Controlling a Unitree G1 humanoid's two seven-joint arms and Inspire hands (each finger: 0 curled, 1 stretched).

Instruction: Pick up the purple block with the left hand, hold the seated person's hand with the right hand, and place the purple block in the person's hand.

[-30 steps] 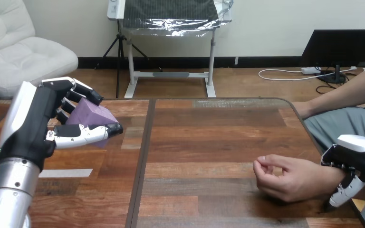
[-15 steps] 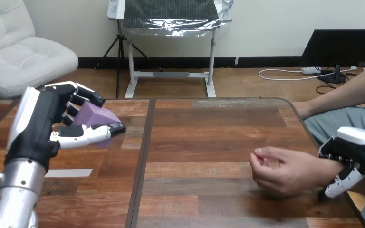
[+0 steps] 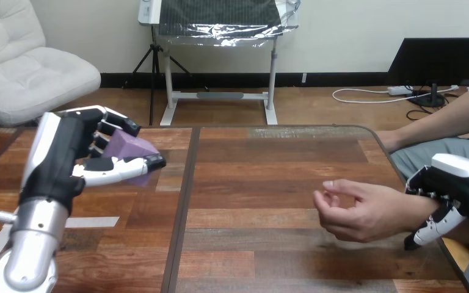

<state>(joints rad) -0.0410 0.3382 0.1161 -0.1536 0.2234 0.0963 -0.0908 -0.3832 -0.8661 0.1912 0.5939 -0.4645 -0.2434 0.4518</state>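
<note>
My left hand (image 3: 73, 152) is raised above the table's left part with its fingers and thumb curled round the purple block (image 3: 128, 152), which shows between them. The person's hand (image 3: 360, 210) hovers over the table at the right, fingers loosely curled, palm turned partly up. My right hand (image 3: 449, 198) sits at the person's wrist, its fingers wrapped round the wrist from the right side.
The wooden table (image 3: 269, 183) has a dark seam (image 3: 186, 195) running front to back left of centre. A strip of pale tape (image 3: 91, 222) lies on the table under my left arm. The table's right edge (image 3: 397, 165) is close to the person's arm.
My left hand has carried the purple block a little rightward. The person's hand, with my right hand on its wrist, has lifted off the table and shifted left.
</note>
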